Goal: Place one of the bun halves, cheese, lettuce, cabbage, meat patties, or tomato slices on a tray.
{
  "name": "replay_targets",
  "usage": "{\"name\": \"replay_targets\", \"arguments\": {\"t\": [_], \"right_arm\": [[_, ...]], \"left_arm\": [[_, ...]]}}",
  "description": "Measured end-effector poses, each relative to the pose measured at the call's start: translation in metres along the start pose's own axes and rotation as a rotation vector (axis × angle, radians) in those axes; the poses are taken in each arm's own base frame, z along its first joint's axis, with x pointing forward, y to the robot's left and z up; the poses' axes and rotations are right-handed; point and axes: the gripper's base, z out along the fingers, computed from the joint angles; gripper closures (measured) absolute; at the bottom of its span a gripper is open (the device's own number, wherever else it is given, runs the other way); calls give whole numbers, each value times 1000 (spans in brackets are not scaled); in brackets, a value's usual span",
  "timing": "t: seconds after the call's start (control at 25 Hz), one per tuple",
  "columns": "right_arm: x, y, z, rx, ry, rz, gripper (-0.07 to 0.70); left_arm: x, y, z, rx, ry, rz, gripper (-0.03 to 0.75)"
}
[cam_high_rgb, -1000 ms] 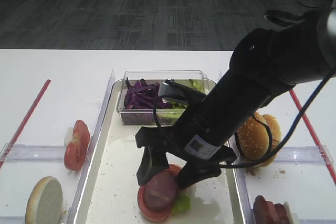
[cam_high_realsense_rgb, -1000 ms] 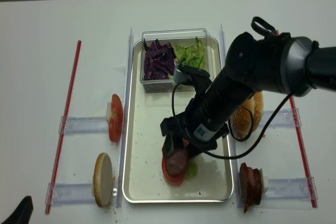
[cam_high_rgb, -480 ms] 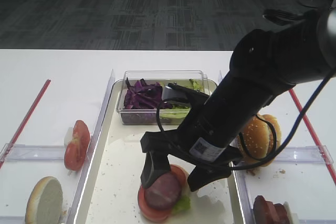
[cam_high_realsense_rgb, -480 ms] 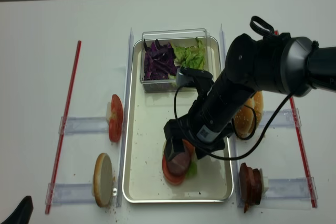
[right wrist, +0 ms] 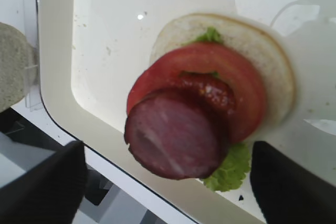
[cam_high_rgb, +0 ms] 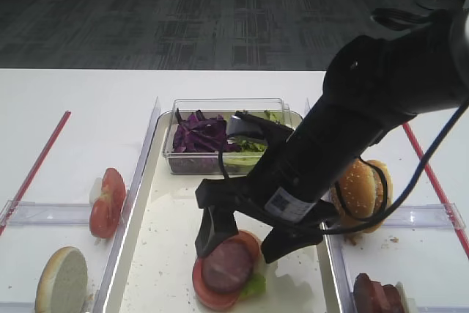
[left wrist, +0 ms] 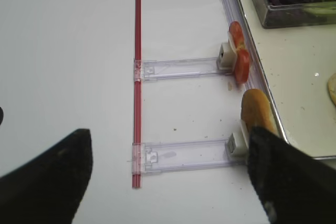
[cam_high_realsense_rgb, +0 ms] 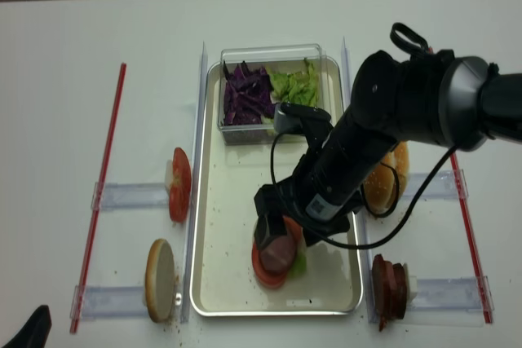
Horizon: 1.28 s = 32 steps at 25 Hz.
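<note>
My right tool (cam_high_rgb: 249, 237) hangs spread wide above the stack at the near end of the tray (cam_high_realsense_rgb: 226, 279), gripping nothing. A meat patty (right wrist: 173, 139) lies on a tomato slice (right wrist: 239, 85), over lettuce (right wrist: 229, 170) and a pale bun half (right wrist: 273, 61). My left tool (left wrist: 168, 179) hovers open over the white bench (left wrist: 68, 66). Farther back, a clear box (cam_high_realsense_rgb: 273, 53) holds purple cabbage (cam_high_realsense_rgb: 249, 91) and more green leaves.
</note>
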Motion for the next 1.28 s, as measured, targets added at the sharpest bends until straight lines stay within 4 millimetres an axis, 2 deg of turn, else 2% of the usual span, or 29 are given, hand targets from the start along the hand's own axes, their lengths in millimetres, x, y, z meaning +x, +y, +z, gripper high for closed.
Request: {"name": "replay_targets", "arguments": {"t": [0.48, 0.8, 1.04, 1.28], "right_arm": [[12, 27, -46, -59, -117, -53, -13], [25, 42, -75, -97, -166, -104, 19], [32, 48, -87, -113, -191, -134, 19], [33, 47, -89, -97, -192, -150, 19]], "left_arm": [[0, 0, 0, 0, 0, 0, 161], [0, 0, 0, 0, 0, 0, 161], [0, 0, 0, 0, 0, 0, 161], [0, 0, 0, 0, 0, 0, 161]]}}
